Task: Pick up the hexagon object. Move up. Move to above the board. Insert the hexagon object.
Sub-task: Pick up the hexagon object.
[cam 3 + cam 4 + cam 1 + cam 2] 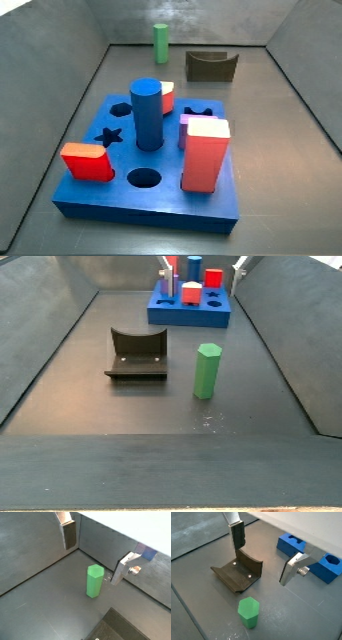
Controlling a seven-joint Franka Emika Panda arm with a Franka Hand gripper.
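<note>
so we're at the pick-up step: gripper hangs wide open and empty above the floor, hexagon object stands upright near the dark olive block, so next it should drop down and straddle it

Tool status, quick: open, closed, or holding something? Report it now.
Tool: open, holding nothing; its silver fingers are spread above the floor, apart from the upright light-green faceted hexagon post.
</note>
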